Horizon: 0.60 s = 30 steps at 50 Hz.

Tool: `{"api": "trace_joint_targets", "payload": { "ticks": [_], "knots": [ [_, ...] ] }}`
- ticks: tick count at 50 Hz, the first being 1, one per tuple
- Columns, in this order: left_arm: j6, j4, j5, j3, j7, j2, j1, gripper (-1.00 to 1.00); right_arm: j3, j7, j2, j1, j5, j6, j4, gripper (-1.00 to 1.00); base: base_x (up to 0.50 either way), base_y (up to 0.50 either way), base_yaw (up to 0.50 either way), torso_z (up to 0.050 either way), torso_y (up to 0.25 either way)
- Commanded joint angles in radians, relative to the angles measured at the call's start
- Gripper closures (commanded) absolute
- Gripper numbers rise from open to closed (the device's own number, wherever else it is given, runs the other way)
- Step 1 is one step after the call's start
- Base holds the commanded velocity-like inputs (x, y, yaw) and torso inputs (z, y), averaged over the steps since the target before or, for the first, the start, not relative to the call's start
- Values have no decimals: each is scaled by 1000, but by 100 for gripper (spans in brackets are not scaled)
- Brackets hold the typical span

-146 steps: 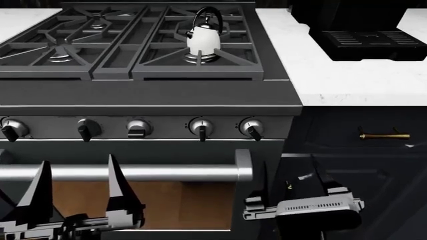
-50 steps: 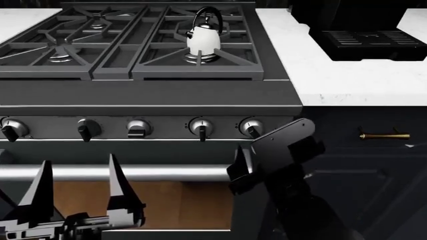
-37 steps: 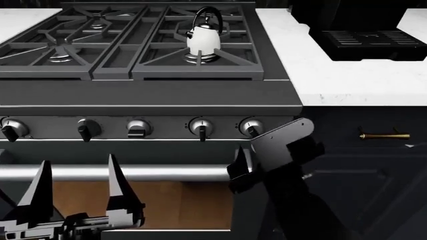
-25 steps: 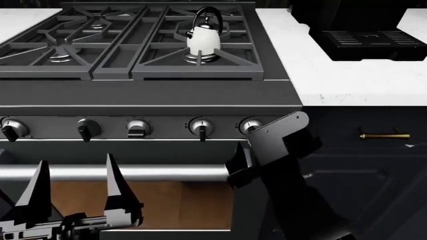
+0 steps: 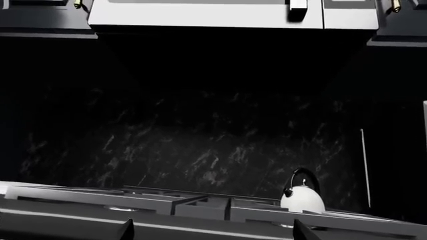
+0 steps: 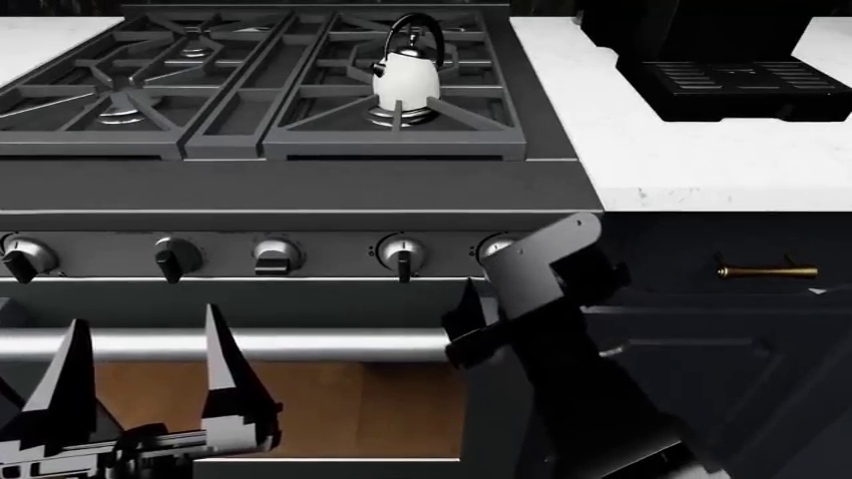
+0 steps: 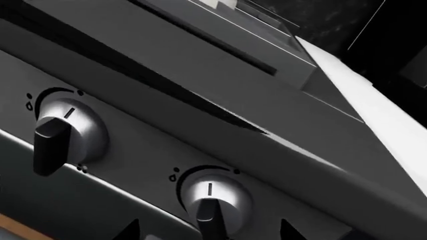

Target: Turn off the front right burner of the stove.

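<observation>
We see the right end effector [image 7: 207, 231] at the stove's [image 6: 293, 190] rightmost knob [image 7: 212, 198], fingers apart, not touching. Left end effector [image 6: 140, 374] apart, low. A kettle [image 6: 403, 72] sits on the front right burner [image 6: 403, 113].

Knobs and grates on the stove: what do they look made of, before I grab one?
The knobs look like brushed or satin metal: silver domes with soft highlights, each carrying a matte black pointer bar, perhaps plastic. The grates look like cast iron: thick, dull black bars with no shine. Being renders, both are guesses.
</observation>
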Motion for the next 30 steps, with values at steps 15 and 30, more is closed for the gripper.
{"api": "trace_joint_targets", "payload": {
  "ticks": [15, 30],
  "knots": [
    [9, 2, -5, -2, -9, -10, 2, -100, -1, 5, -15, 25, 18, -24, 69, -100, 0, 0, 0, 0, 0],
    [13, 5, -9, -4, -15, -15, 3, -100, 5, 39, -31, 19, 12, -28, 102, -100, 0, 0, 0, 0, 0]
  ]
}}
